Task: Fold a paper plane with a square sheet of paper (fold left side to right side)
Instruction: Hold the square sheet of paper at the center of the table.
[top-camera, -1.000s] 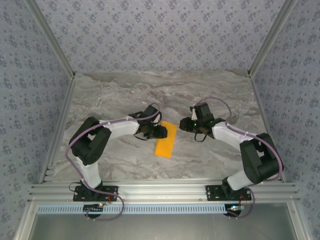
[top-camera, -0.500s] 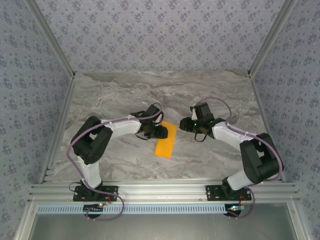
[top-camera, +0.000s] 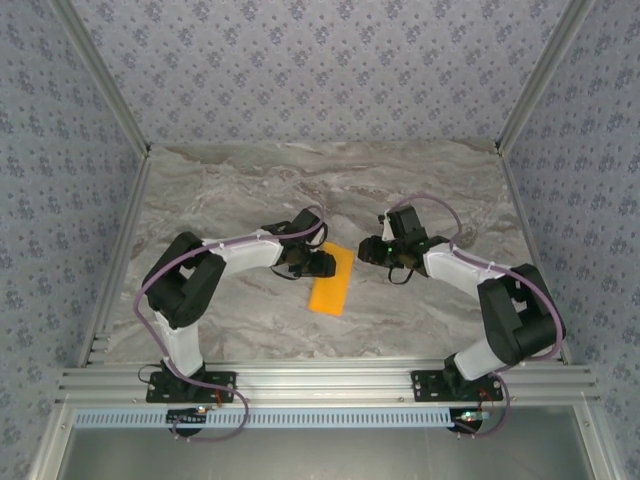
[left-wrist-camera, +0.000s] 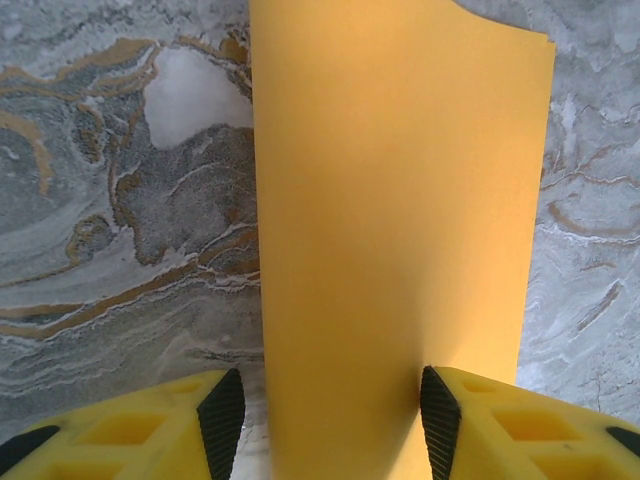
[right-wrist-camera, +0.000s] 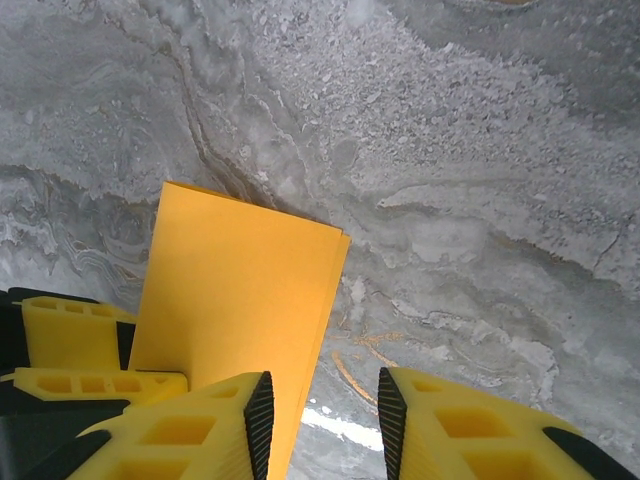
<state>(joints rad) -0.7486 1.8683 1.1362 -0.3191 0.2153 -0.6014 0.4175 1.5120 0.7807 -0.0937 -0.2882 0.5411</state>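
The square sheet of paper (top-camera: 331, 279) lies on the marble table, folded in half into a narrow bright-orange strip with its two layers nearly aligned. My left gripper (top-camera: 320, 263) sits low at the strip's upper left. In the left wrist view the paper (left-wrist-camera: 400, 200) runs between the open left gripper (left-wrist-camera: 330, 420), its right pad (left-wrist-camera: 440, 420) over the paper. My right gripper (top-camera: 368, 250) hovers at the strip's upper right. In the right wrist view this gripper (right-wrist-camera: 323, 425) is open over the paper's (right-wrist-camera: 235, 300) free edges, with bare marble between its fingers.
Grey veined marble tabletop (top-camera: 250, 190) stretches all around the paper. Aluminium frame rails (top-camera: 110, 290) run along the sides and front, with patterned walls behind. The left gripper's yellow fingers (right-wrist-camera: 70, 340) lie close to the right gripper's left side.
The left arm's elbow has shifted very slightly. The paper stays where it was, and the right arm has shifted very slightly.
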